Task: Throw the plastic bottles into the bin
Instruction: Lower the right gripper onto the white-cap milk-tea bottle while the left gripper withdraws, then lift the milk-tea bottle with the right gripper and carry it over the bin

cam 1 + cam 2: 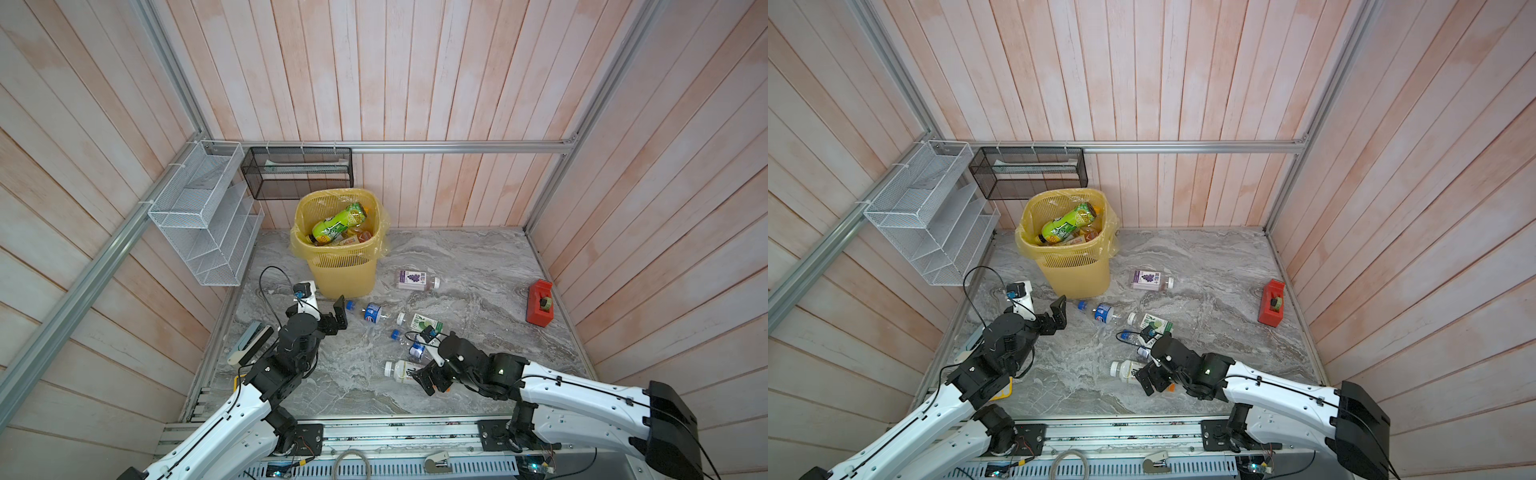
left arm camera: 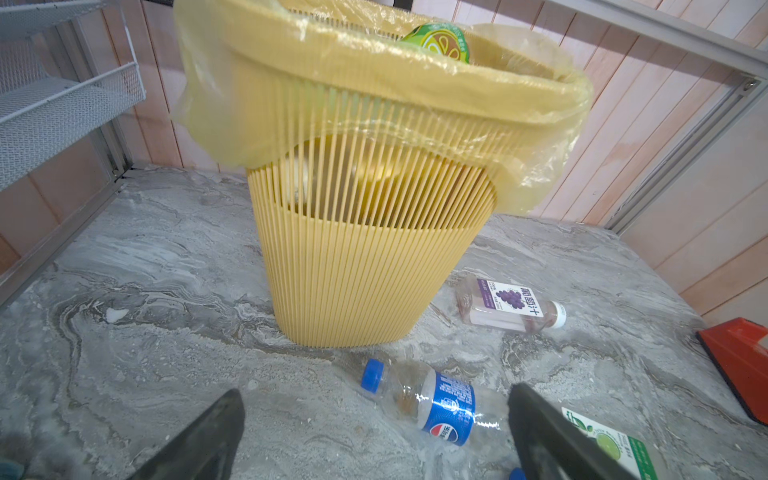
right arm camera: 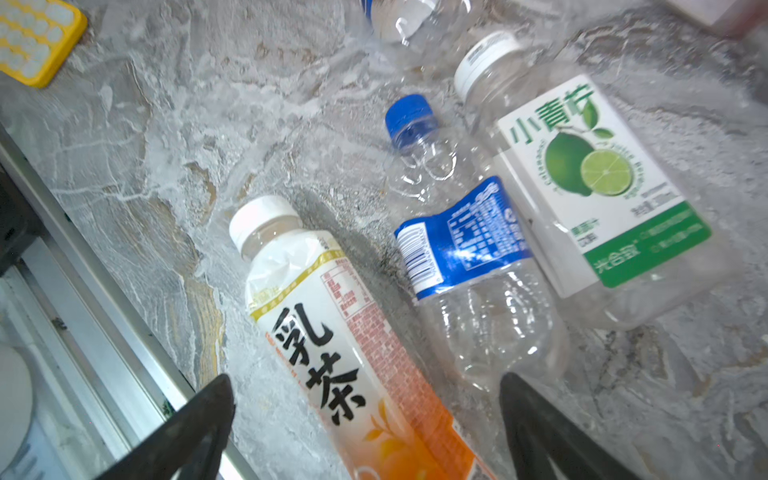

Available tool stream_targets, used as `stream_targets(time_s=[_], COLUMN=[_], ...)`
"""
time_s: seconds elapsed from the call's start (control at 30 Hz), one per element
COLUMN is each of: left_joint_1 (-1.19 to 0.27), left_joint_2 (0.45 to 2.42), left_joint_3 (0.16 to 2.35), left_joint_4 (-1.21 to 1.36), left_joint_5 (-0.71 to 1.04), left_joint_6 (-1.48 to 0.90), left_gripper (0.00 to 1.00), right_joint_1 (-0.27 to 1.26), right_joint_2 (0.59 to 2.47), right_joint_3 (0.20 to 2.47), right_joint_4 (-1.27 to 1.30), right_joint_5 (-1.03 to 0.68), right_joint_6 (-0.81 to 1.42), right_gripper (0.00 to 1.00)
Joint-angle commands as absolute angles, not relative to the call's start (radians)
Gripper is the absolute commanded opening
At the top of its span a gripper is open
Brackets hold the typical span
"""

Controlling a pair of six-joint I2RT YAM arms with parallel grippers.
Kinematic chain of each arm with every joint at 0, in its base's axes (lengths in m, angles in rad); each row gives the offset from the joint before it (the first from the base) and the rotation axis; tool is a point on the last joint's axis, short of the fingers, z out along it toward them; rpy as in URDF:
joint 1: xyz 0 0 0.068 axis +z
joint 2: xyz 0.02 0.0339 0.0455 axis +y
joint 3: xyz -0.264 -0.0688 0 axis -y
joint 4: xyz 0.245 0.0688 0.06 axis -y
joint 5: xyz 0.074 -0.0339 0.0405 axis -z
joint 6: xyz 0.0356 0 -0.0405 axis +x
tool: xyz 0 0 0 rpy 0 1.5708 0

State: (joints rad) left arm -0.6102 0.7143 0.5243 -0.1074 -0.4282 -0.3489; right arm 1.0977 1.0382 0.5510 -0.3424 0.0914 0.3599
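right gripper [image 3: 363, 380] | jaws wide | milk-tea bottle [image 3: 332, 316] between them (lying flat)

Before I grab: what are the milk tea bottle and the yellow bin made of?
Milk tea bottle: thin plastic, glossy, probably clear under a printed film label; see-through neck, creased shoulder.
Yellow bin: rigid matte plastic, moulded in thin vertical ribs.
Its liner bag: thin translucent yellow film, wrinkled.

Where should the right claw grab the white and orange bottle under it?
Likely across the middle of the milk tea bottle, from above: it lies on its side, with bare table on one side and a gap to the blue-label bottle on the other. The open right gripper straddles it.
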Motion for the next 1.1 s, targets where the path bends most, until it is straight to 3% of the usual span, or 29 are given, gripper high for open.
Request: stream_targets(time_s=[0.0, 0.17, 0.37, 0.5, 0.63, 0.73, 1.07], left_joint_1=[-0.613, -0.612, -0.614, -0.613, -0.613, -0.609, -0.511], left_joint_2=[0.687, 0.653, 0.636, 0.638, 0.638, 0.631, 0.656], left_joint_3=[0.513, 0.507, 0.498, 0.498, 0.500, 0.501, 0.516], left_joint_4=[-0.138, -0.164, -0.171, -0.181, -0.203, -0.218, -0.240], left_joint_5=[-0.437, -0.443, -0.453, -0.459, -0.500, -0.532, -0.550], left_joint_6=[-0.371, -0.367, -0.362, -0.358, -0.368, -0.379, -0.414], left_gripper=[1.00, 1.00, 1.00, 1.00, 1.00, 1.00, 1.00], right_joint_1=[1.138, 1.184, 1.224, 1.233, 1.233, 1.233, 1.061], right_joint_2=[1.107, 1.228, 1.382, 1.483, 1.540, 1.545, 1.389], right_joint_3=[0.591, 0.623, 0.700, 0.766, 0.827, 0.879, 1.079], right_joint_4=[-0.394, -0.412, -0.405, -0.405, -0.403, -0.392, -0.207], right_joint_5=[0.103, 0.120, 0.127, 0.114, 0.124, 0.127, 0.101], right_joint_6=[0.373, 0.382, 0.343, 0.319, 0.300, 0.271, 0.149], right_gripper=[1.00, 0.98, 0.88, 0.77, 0.54, 0.43, 0.41])
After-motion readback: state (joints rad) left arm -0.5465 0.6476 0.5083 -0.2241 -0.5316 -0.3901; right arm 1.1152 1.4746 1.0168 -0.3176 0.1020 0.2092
